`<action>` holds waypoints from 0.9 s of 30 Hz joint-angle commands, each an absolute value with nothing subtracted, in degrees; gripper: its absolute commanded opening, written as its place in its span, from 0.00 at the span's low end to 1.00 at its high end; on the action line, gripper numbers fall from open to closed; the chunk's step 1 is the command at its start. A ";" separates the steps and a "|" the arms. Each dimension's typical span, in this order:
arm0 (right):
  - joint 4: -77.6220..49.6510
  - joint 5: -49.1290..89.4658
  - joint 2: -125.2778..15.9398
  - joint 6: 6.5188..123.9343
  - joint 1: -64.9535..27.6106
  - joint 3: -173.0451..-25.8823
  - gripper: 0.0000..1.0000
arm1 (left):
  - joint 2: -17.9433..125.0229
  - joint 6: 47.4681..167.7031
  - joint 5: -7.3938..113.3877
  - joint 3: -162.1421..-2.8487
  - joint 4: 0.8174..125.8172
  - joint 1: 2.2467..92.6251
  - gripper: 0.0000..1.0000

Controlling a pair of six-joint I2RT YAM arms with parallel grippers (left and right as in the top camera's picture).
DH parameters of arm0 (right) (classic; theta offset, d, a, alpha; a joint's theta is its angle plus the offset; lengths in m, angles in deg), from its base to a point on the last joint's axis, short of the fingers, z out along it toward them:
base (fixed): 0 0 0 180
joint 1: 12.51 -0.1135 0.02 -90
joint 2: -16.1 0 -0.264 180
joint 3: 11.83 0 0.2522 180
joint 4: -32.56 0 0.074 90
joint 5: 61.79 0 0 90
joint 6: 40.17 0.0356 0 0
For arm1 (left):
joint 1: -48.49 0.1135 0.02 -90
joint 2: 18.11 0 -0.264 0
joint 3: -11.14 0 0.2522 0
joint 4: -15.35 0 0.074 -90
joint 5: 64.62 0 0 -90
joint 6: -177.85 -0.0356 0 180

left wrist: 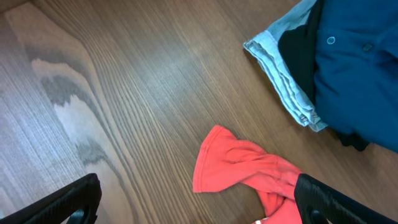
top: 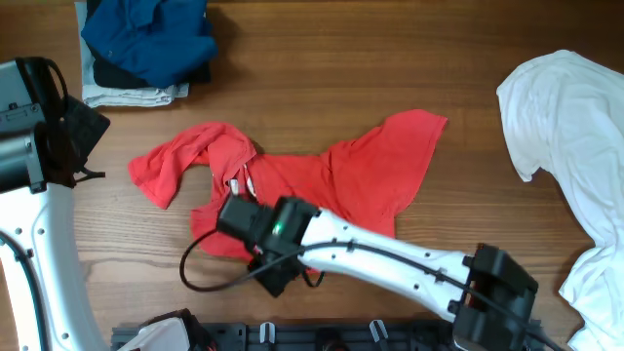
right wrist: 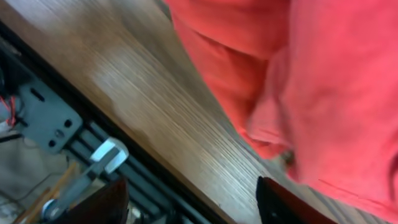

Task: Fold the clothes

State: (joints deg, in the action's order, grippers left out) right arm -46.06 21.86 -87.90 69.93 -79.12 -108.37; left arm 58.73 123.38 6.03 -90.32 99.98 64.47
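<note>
By table [right wrist: 124, 81] front edge, right gripper [right wrist: 191, 205] at red T-shirt [right wrist: 323, 93] border

blurred red t-shirt [right wrist: 323, 81] fills the view from 12 to 4 o'clock, with a bunched fold near centre. the wooden table [right wrist: 143, 93] runs diagonally beneath it. at 8 o'clock, past the table edge, sit a black frame [right wrist: 43, 118] and a white clip [right wrist: 107, 154]. at 6 o'clock the right gripper [right wrist: 193, 208] has its fingers apart, with wood and the black frame between them.

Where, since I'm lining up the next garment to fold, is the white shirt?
In the overhead view the white shirt lies crumpled at the table's right edge, apart from the red shirt in the middle.
</note>
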 commanded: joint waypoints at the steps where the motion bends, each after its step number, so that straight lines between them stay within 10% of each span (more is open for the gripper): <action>1: -43.48 24.18 -88.12 74.01 -78.88 -103.89 0.62 | 58.73 124.36 6.75 -90.71 100.77 64.80 1.00; 15: -34.10 27.00 -96.95 73.82 -72.52 -100.94 0.61 | 58.73 124.36 6.99 -90.71 101.42 64.80 1.00; 27: -34.72 31.83 -96.75 83.15 -70.57 -100.90 0.04 | 58.73 124.34 8.32 -90.71 101.88 64.78 1.00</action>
